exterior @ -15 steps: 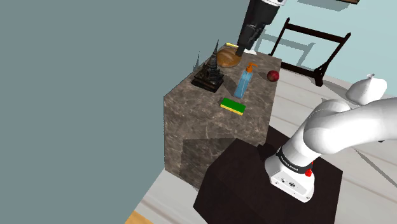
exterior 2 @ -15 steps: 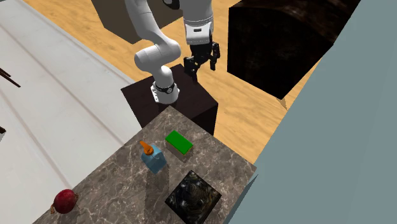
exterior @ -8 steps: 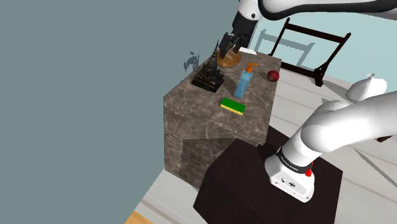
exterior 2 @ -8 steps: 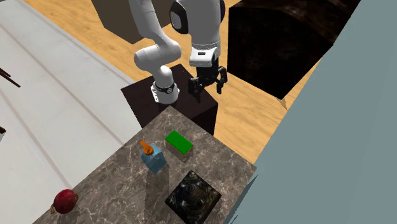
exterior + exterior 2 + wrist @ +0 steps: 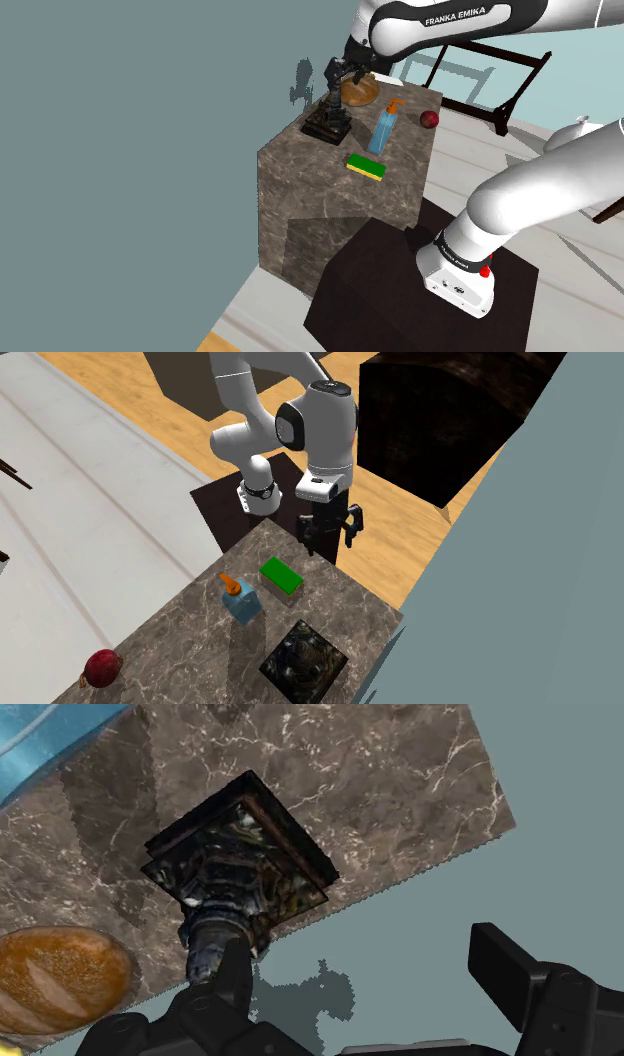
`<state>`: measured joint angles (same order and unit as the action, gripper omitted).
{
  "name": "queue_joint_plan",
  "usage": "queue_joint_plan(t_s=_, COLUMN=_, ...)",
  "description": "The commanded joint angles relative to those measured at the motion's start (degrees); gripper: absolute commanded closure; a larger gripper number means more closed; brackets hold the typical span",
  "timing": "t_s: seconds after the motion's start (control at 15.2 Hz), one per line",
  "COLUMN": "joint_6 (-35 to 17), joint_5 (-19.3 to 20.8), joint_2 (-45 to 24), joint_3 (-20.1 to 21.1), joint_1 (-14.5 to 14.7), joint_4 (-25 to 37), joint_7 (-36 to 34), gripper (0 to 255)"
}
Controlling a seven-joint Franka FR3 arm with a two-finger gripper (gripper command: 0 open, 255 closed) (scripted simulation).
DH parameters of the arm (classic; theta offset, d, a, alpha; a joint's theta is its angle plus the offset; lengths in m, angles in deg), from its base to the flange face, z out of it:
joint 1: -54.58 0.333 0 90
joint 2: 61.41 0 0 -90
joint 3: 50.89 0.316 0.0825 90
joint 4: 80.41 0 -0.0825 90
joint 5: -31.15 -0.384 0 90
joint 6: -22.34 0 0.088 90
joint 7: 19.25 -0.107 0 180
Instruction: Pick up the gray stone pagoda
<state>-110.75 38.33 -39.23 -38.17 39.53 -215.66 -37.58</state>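
Shoulder view | arm point(image 5: 460, 18) txt "FRANKA EMIKA" | gripper point(image 5: 336, 77) jaws apart at pagoda point(image 5: 328, 120)

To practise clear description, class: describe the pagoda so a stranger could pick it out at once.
Find the brown marble block against the grey-blue wall. At its wall-side edge, beside the blue pump bottle, stands the pagoda. Unlike its smooth, bright neighbours, it is dark, tiered and square-based, tapering to a spire.

Marble block point(image 5: 340, 195), shoulder view's centre; pagoda point(image 5: 328, 120), bottle point(image 5: 382, 130), sponge point(image 5: 366, 167) on it. Red onion and brown loaf point(image 5: 358, 92) sit toward its upper right.
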Motion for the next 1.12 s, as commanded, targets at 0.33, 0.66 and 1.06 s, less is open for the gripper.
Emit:
queue_joint_plan(t_s=0.33, joint_6=-9.5, joint_5=13.4, joint_2=-11.7, joint_3=3.9, joint_1=-8.6, joint_4=5.5, joint_7=-17.8, gripper=0)
queue_joint_plan(t_s=0.66, joint_6=-12.2, joint_5=26.0, joint_2=-20.1, joint_3=4.8, joint_1=-13.0, joint_4=11.6, joint_7=-32.5, gripper=0)
queue_joint_plan(t_s=1.06, joint_6=-12.7, joint_5=37.7, joint_2=-27.8, joint_3=2.8, joint_1=-14.1, joint_4=18.1, joint_7=-46.2, gripper=0)
